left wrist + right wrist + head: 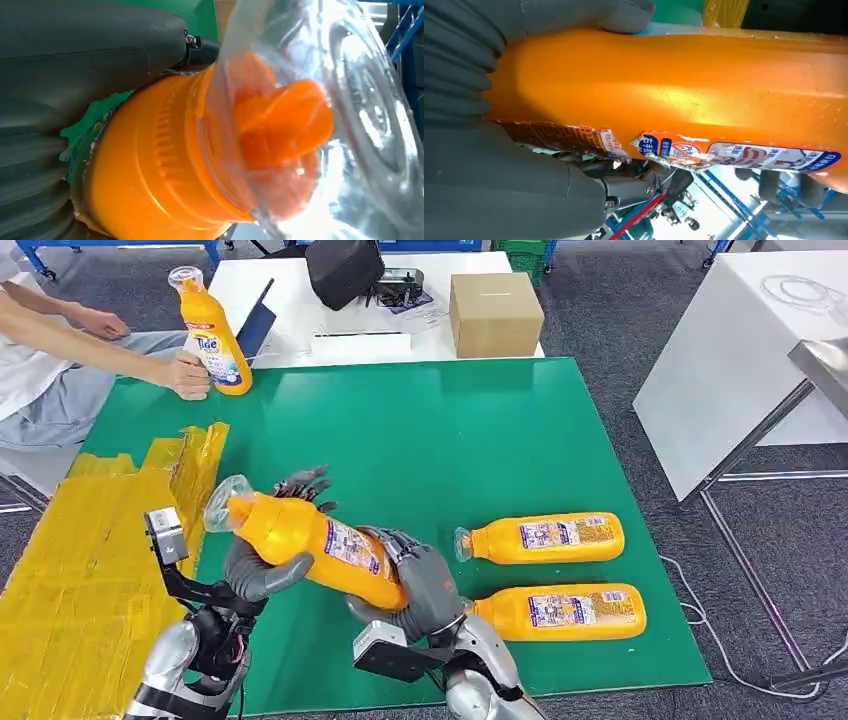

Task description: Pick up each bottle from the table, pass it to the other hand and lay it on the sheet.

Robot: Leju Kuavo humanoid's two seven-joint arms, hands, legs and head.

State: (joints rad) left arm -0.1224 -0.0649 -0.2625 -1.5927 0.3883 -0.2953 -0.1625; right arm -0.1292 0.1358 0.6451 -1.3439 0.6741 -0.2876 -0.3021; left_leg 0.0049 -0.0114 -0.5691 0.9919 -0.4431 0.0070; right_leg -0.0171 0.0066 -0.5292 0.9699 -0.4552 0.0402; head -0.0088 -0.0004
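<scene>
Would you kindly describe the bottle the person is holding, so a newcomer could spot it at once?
Start at the green mat and go to its far left corner, beside the white table. There a person's hand steadies an orange bottle. It alone stands upright; two others lie flat on the mat, and a fourth is in the robot's hands.

I look down on a green-topped table (480,440) standing on grey carpet (640,310). Beyond it is a white table (300,300) bearing a cardboard box (496,314) and a black bag (343,268). To my right stands another white table (720,360) on metal legs, a cable (720,640) trailing over the floor below. Blue frames (120,248) line the far edge
</scene>
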